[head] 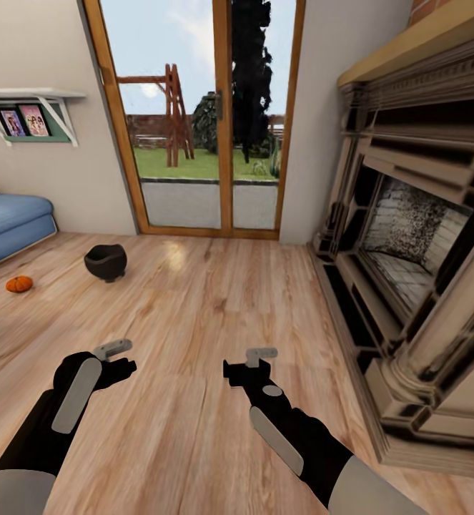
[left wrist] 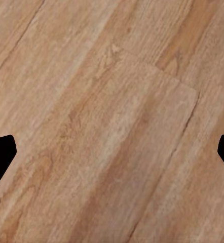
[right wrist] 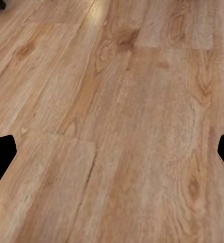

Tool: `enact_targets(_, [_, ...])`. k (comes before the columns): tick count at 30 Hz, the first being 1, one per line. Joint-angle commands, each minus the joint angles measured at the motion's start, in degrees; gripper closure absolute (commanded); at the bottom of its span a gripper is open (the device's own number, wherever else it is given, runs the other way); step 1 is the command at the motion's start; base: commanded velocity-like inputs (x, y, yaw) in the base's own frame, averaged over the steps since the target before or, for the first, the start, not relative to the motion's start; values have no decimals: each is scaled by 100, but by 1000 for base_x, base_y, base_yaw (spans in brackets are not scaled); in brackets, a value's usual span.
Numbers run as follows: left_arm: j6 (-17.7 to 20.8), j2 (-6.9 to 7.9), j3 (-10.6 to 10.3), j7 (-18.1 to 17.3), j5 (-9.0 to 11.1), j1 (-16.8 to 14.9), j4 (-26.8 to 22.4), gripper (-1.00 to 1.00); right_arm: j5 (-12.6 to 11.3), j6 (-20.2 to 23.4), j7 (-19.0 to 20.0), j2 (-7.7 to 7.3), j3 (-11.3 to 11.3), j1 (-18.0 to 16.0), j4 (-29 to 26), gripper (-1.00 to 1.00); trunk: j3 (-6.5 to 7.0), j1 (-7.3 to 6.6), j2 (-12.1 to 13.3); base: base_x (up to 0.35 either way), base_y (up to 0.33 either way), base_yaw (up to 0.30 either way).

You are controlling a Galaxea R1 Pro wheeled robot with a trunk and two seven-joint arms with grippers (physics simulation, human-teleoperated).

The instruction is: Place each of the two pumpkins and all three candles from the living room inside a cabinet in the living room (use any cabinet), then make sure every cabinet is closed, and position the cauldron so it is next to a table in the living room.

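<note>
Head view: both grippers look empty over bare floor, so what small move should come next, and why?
Probably turn the base left and roll toward the pumpkin. It lies on the wooden floor near the blue sofa, with the cauldron just beyond, both well ahead of the open left gripper and right gripper.

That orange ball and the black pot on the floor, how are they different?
The pumpkin is orange and closed all round; the cauldron is black with a wide open mouth. The pumpkin is clearly smaller than the cauldron. The pumpkin lies nearer the blue sofa, the cauldron nearer the glass door. Both are roundish and sit on the wooden floor, apart from each other.
</note>
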Motion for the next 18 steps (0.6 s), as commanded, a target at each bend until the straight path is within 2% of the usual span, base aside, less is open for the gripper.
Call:
enact_targets(1, [12,2,0,55,61,-3,-5,-100,-27,21,-50,-2,16,-6,-8,-100,-6,2,-2,341,0,0])
enact_targets(18, [18,-8,0,55,60,-3,-5,-100,-48,-219,-50,-2,1,-6,-4,-100,-6,2,-2,341,0,0])
